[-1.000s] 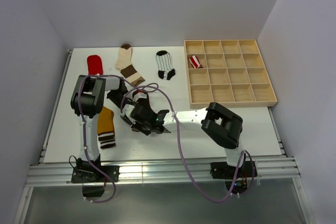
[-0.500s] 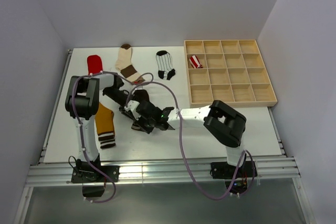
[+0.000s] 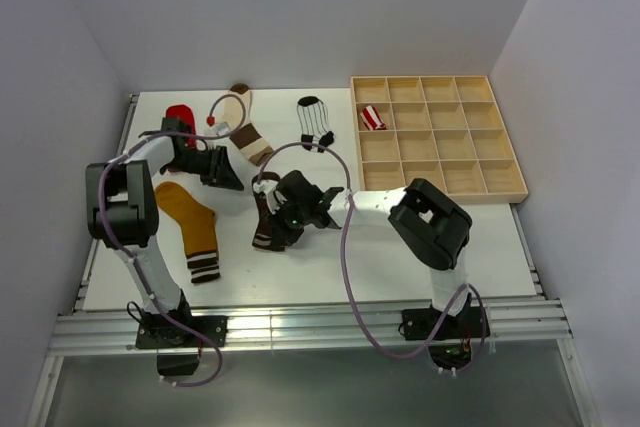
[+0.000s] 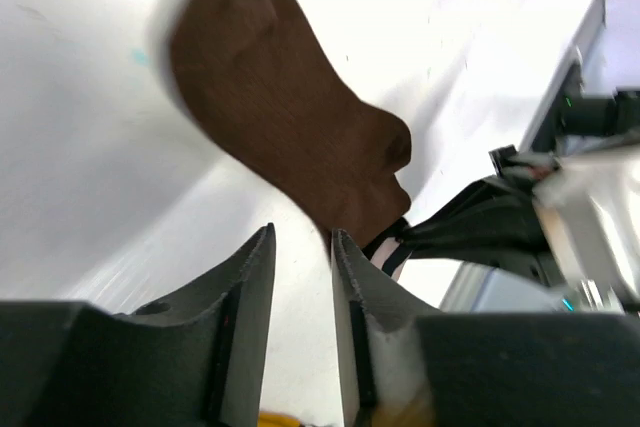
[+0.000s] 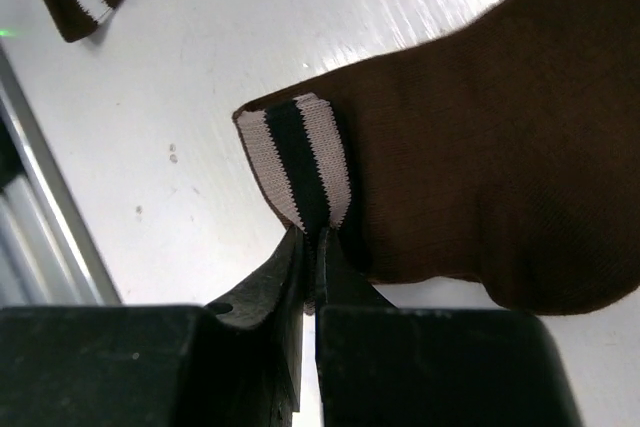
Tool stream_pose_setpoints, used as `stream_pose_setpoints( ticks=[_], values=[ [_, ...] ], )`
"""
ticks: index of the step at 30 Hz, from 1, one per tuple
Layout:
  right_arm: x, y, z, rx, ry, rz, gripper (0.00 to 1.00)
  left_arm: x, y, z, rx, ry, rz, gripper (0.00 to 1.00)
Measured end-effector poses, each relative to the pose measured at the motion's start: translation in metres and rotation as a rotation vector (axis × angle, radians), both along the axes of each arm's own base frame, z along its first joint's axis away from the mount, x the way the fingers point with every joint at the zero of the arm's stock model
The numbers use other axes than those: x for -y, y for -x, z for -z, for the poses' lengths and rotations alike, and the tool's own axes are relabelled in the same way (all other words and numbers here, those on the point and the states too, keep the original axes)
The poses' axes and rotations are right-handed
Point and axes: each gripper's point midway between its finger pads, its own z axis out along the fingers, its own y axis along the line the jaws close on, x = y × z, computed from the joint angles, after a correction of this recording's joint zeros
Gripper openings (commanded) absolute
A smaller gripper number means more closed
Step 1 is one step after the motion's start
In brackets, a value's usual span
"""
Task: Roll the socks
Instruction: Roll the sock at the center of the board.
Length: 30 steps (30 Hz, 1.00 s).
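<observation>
- Currently the right gripper (image 5: 312,235) has its fingers closed on the striped cuff of the dark brown sock (image 5: 480,147). The pinch sits at the very edge of the cuff.
- The sock lies flat on the surface (image 3: 330,267), near the front middle, between the two arms.
- The left gripper (image 4: 302,237) has its fingers a narrow gap apart with nothing between them. It points at the sock and is apart from it.
- Judged step: start the roll at the cuff and work toward the toe.
- Method: turn the cuff over onto the leg in a low arc, so the fabric folds rather than drags.
- The left fingers would do best to press the toe end down, so the sock cannot slide along with the pull.
- Risk: so thin a pinch may slip, and a deeper bite through both layers would be safer.
- The mustard sock (image 3: 190,222) lies near on the left, so the roll should be steered away from it.
- The wooden tray (image 3: 440,197), well apart to the right, already holds a rolled red-white sock (image 3: 372,118) in the left column, second row from the far edge.
</observation>
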Motion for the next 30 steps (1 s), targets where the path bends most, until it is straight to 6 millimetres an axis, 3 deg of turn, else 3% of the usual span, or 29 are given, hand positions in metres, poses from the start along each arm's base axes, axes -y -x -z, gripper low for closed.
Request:
stream_pose_setpoints(
  ticks=[5, 9, 12, 20, 30],
  values=[
    [0.010, -0.001, -0.001, -0.155, -0.026, 0.007, 0.00, -0.016, -0.011, -0.035, 0.184, -0.037, -0.035, 0.38],
    [0.009, -0.001, -0.001, -0.261, -0.022, -0.006, 0.00, -0.018, -0.010, -0.049, 0.356, -0.120, 0.006, 0.45],
    [0.008, 0.001, -0.002, -0.307, -0.005, -0.015, 0.00, -0.013, 0.005, -0.046, 0.445, -0.199, 0.065, 0.47],
    [0.006, 0.009, -0.002, -0.459, 0.012, -0.008, 0.01, 0.028, 0.060, -0.026, 0.617, -0.311, 0.325, 0.51],
    [0.009, 0.006, -0.001, -0.614, 0.007, 0.031, 0.00, 0.054, 0.100, -0.006, 0.697, -0.312, 0.532, 0.50]
  ],
)
